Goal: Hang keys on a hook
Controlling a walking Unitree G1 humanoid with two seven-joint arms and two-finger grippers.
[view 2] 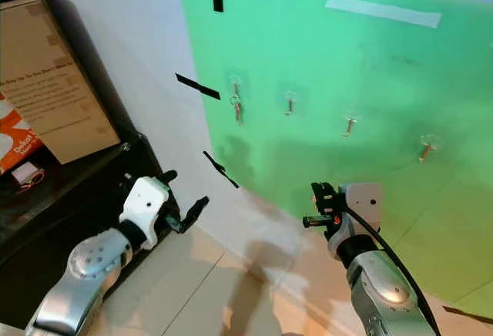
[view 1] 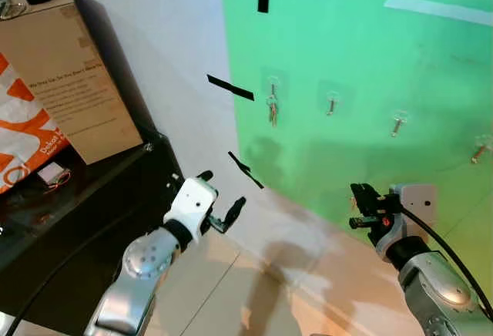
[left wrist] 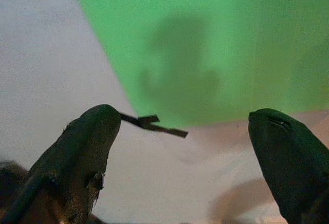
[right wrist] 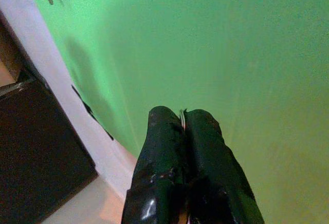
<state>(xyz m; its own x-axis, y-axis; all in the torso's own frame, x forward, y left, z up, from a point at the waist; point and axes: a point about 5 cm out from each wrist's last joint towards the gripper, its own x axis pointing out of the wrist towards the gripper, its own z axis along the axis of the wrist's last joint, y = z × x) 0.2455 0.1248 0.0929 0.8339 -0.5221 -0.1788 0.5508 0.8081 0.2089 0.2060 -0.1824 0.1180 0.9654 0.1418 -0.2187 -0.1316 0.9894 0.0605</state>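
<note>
Both arms are brushed silver with round joint housings, each ending in a white wrist block and glossy black fingers (left wrist: 87, 147), a black cable (view 1: 447, 247) trailing along the right one.

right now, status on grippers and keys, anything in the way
Left gripper open, empty, low by the black cabinet. Right gripper shut on a thin metal ring, below the hooks. Keys on leftmost hook. Nothing blocking the green wall.

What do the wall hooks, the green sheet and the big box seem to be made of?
Wall hooks: likely clear plastic pads with shiny metal pegs; they glint.
Green sheet: probably matte paper or cloth, held by pale tape strips.
Big box: brown cardboard, dull, with printed text.
</note>
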